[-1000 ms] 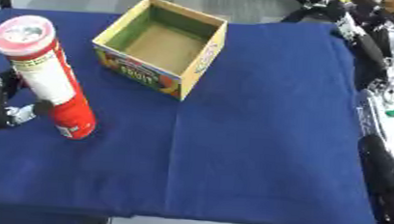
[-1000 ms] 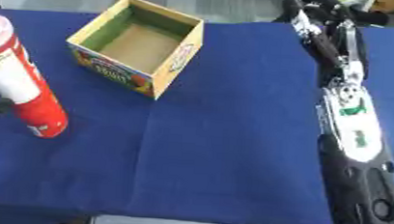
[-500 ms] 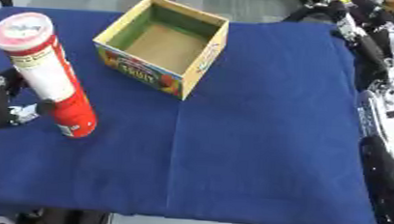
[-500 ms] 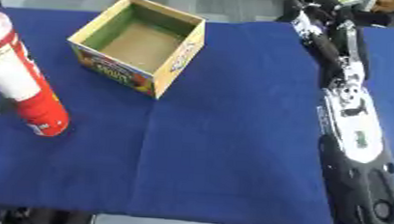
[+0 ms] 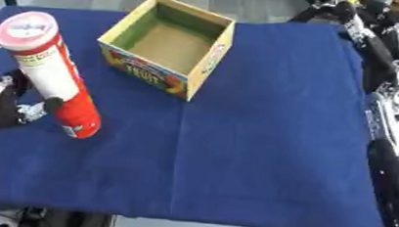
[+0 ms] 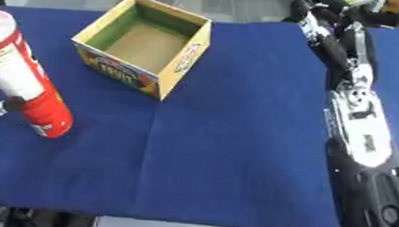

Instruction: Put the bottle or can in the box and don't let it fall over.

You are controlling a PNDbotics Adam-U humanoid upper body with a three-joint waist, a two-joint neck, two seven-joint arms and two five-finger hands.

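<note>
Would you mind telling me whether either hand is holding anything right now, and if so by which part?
The left hand is open around the red can at its lower half, not yet holding it. The right hand's fingers are spread and empty.

- Can (image 5: 55,73): red body, white upper band, pink-and-white lid.
- Box (image 5: 168,45): yellow rim, green inner walls, brown floor, multicoloured printed front.
- Worktop (image 5: 261,153): plain dark blue cloth.
- Left hand (image 5: 6,108): black with silver.
</note>
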